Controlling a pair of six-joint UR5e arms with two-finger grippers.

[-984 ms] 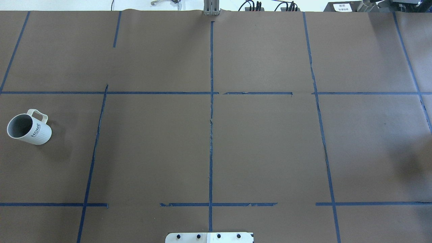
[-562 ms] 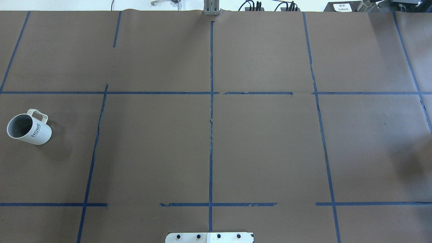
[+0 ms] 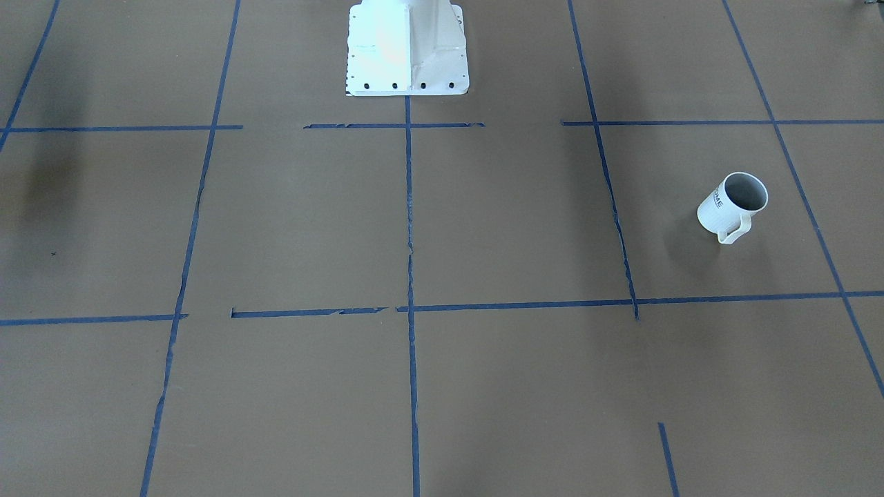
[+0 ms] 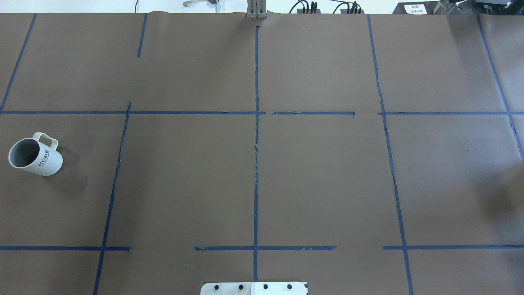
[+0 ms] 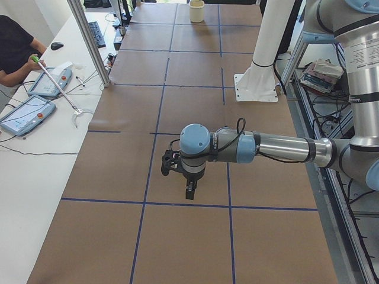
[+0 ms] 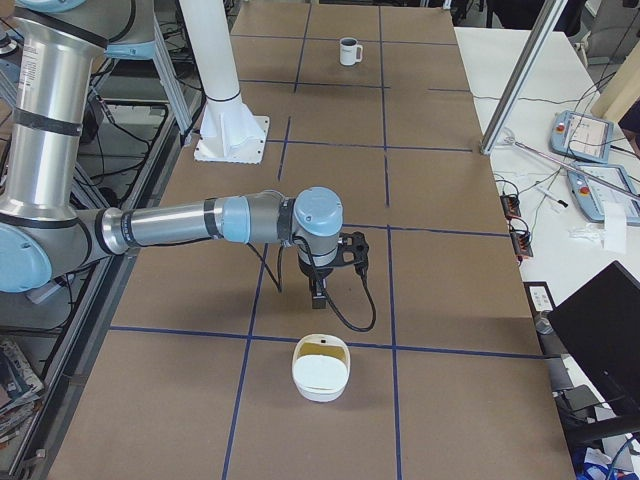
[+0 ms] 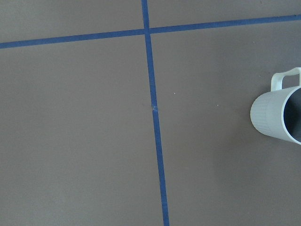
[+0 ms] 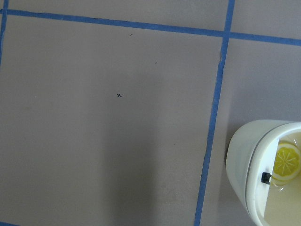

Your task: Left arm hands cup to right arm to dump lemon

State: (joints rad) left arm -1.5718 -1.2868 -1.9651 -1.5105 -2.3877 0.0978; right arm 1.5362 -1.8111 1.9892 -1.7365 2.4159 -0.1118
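The cup (image 4: 35, 157) is a white ribbed mug marked HOME, standing upright at the table's far left. It also shows in the front view (image 3: 732, 203), the right view (image 6: 349, 51) and at the right edge of the left wrist view (image 7: 276, 115). Its inside looks grey, and I see no lemon in it. The left gripper (image 5: 188, 190) hangs above the table and hides the cup in the left view. The right gripper (image 6: 317, 293) hangs above the table's right end. I cannot tell whether either gripper is open or shut.
A white tub (image 6: 320, 370) with a yellow slice (image 8: 287, 160) inside stands beyond the right gripper, near the table's right end. The robot's white base (image 3: 407, 48) is at the table's edge. An operator (image 5: 15, 47) and tablets are beside the table.
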